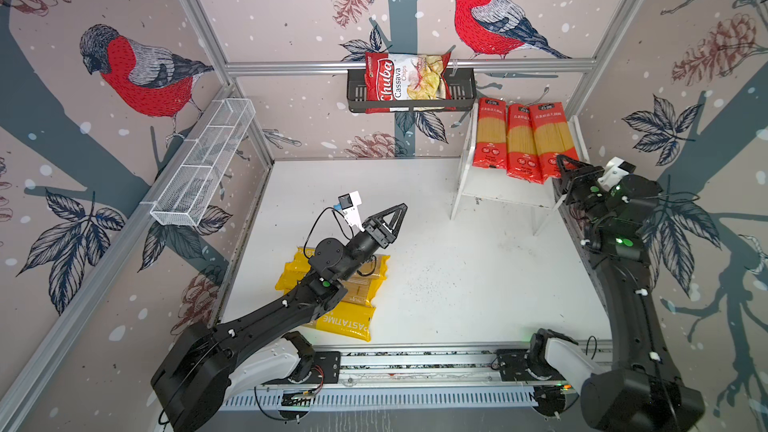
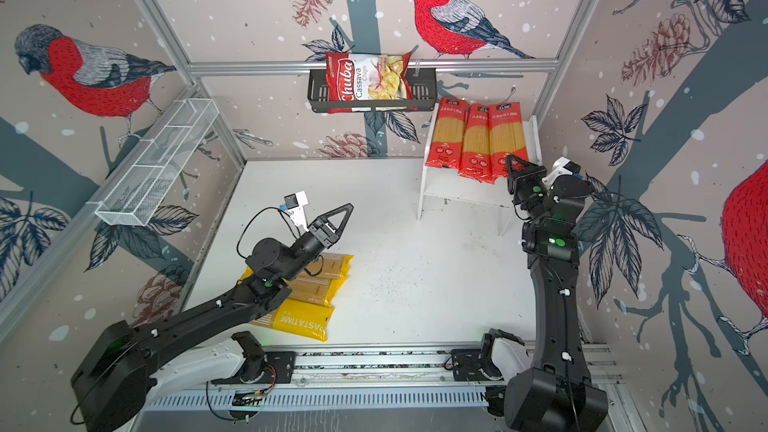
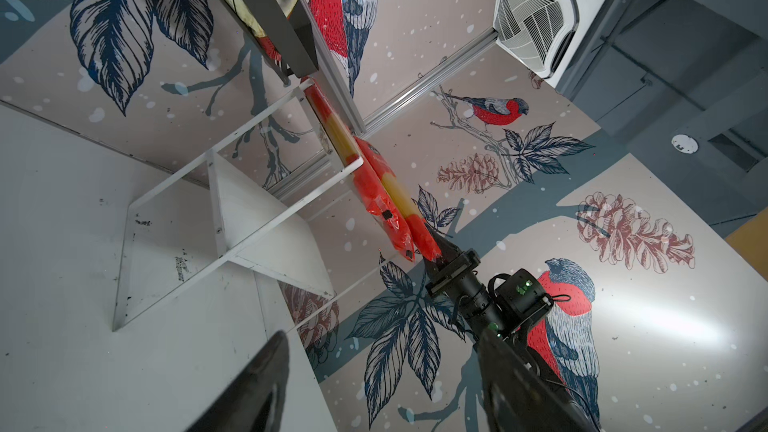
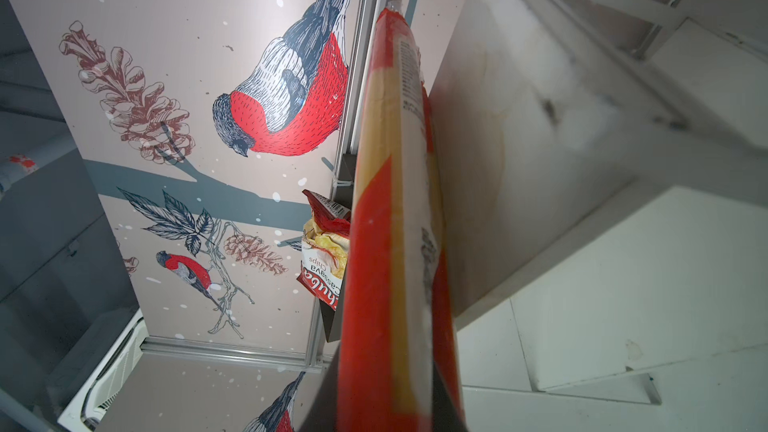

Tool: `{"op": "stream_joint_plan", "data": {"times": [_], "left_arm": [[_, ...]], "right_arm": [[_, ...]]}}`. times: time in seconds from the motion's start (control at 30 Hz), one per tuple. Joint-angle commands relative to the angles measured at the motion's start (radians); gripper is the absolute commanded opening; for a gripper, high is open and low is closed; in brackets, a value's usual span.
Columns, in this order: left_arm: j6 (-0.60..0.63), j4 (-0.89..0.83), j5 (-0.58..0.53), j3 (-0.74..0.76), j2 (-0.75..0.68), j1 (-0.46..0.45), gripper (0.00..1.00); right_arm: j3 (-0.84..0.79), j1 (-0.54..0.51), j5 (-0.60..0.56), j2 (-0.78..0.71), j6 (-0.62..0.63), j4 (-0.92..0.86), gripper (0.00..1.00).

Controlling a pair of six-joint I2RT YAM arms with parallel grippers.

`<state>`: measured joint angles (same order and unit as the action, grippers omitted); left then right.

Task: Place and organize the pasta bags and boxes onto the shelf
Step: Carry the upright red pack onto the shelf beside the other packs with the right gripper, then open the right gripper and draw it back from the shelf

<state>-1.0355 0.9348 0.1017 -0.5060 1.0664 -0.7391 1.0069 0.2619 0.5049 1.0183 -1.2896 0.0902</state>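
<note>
In both top views the shelf (image 1: 507,193) carries three red packets (image 1: 521,143) side by side on its top board, their long axes running from the shelf's back edge to its front. The right gripper (image 1: 562,162) sits at the front end of the rightmost red packet (image 1: 550,139), but its own body hides the grip. Three yellow packets (image 2: 307,317) lie on the table well apart from the shelf, off its front-left, with their long axes crosswise to the red ones. The left arm covers their middles. The left gripper (image 1: 397,211) hangs above them side-on, so its gap cannot be read here.

The left wrist view shows the shelf (image 3: 270,218) from low down. The red packets (image 3: 374,184) appear edge-on and overhang the top board's front. The right gripper (image 3: 436,251) is clamped on the end of one. Both left fingers show. They stand apart with nothing between them, so the jaws are open and empty.

In the right wrist view the held packet (image 4: 386,222) runs lengthwise out from between the jaws and fills the middle of the frame. Beyond it a chips bag (image 4: 324,251) is half hidden.
</note>
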Motion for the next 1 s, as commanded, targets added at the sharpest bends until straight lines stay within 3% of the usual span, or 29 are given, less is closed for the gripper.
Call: {"op": "stream_joint_plan", "data": {"times": [0.0, 0.23, 0.47, 0.6, 0.73, 0.97], "left_arm": [[0.022, 0.017, -0.007, 0.008, -0.003, 0.0, 0.71], [0.009, 0.041, 0.01, 0.011, 0.016, 0.001, 0.71], [0.021, 0.012, 0.003, 0.012, -0.006, 0.0, 0.71], [0.022, 0.016, 0.01, 0.011, 0.008, 0.0, 0.71], [0.014, 0.032, 0.02, 0.011, 0.03, 0.0, 0.71], [0.003, 0.055, 0.039, -0.001, 0.066, -0.003, 0.71]], "right_arm": [[0.016, 0.015, 0.023, -0.015, -0.009, 0.077, 0.09], [-0.016, 0.035, -0.003, -0.007, -0.016, 0.071, 0.23], [-0.074, 0.037, 0.037, -0.036, -0.014, 0.066, 0.51], [-0.127, 0.045, 0.032, -0.103, -0.009, 0.022, 0.57], [-0.18, 0.043, 0.026, -0.17, -0.008, -0.006, 0.58], [-0.162, 0.04, 0.024, -0.138, 0.024, 0.013, 0.44]]}}
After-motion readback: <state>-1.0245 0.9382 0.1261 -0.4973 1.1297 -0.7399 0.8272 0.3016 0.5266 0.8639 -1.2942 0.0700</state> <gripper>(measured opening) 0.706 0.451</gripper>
